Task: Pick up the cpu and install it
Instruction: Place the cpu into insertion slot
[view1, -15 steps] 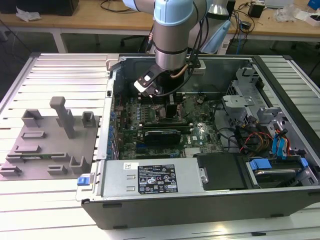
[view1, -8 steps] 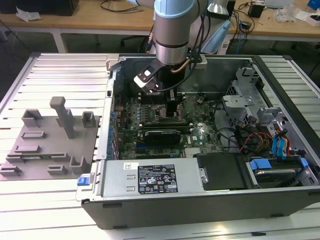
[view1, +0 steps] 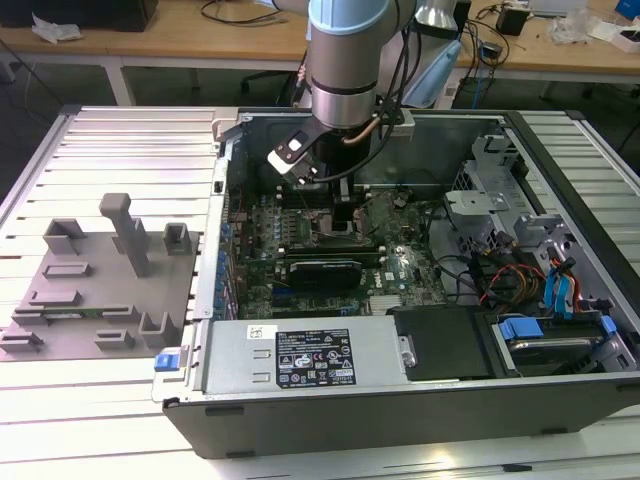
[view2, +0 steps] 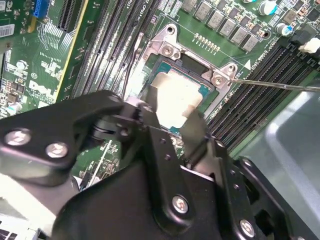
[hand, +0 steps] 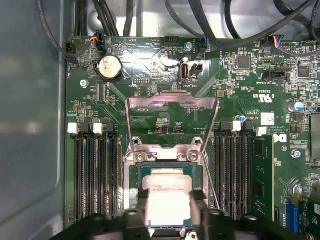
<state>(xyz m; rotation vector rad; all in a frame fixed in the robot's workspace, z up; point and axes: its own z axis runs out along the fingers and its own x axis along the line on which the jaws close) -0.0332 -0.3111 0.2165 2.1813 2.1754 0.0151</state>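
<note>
The exterior view looks steeply down from the near side over the open computer case (view1: 400, 425) on the worktop (view1: 110, 150). Both wrist views sit close above its motherboard (hand: 150, 70), sharing the socket (view2: 169, 49) and claw (hand: 170, 202).

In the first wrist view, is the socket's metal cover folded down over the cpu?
No: the cover is swung open away from the socket, leaving the cpu bare.
</note>
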